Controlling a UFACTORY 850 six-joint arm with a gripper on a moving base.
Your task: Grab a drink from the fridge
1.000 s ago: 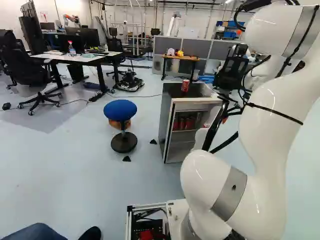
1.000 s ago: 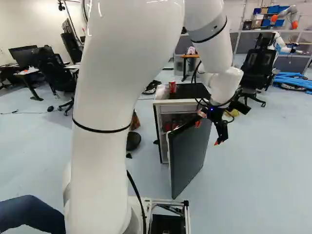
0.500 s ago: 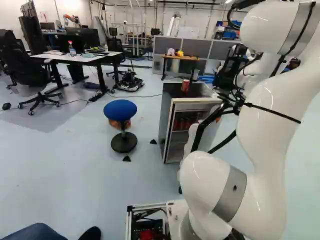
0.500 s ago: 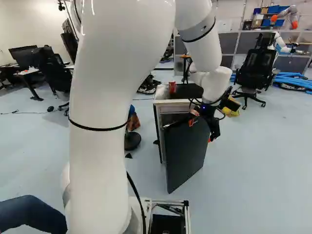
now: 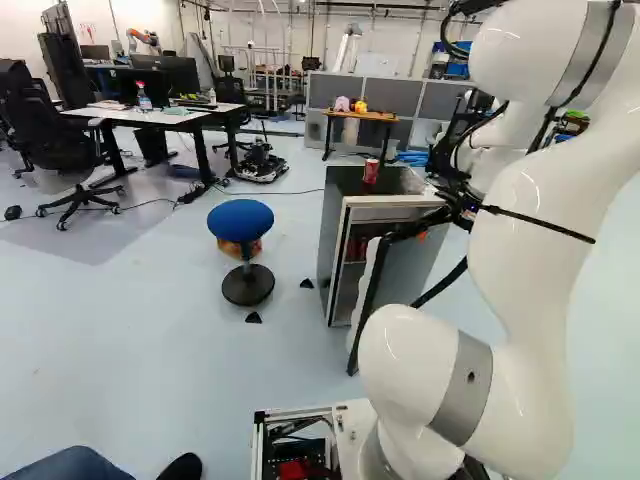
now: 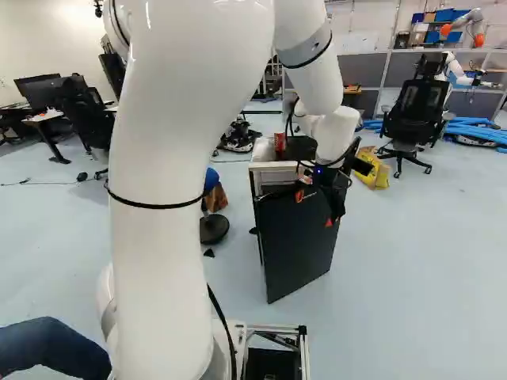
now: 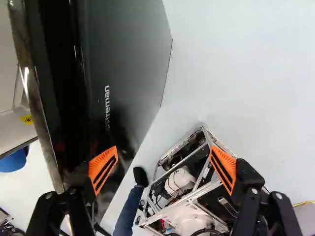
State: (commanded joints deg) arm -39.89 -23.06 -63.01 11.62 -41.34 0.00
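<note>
Fridge door point(image 6: 293, 253) just beside the spread-fingered end effector point(image 6: 314, 210)

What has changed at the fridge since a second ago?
The fridge door has swung toward closed but stands ajar. The arm has shifted left in the right base view; its fingers stand open. The base, fridge and red can on top stayed put.

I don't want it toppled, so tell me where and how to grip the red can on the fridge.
Grip the red can by its round body at mid-height, probably coming in level from the front of the fridge: it stands upright, its sides bare.
</note>
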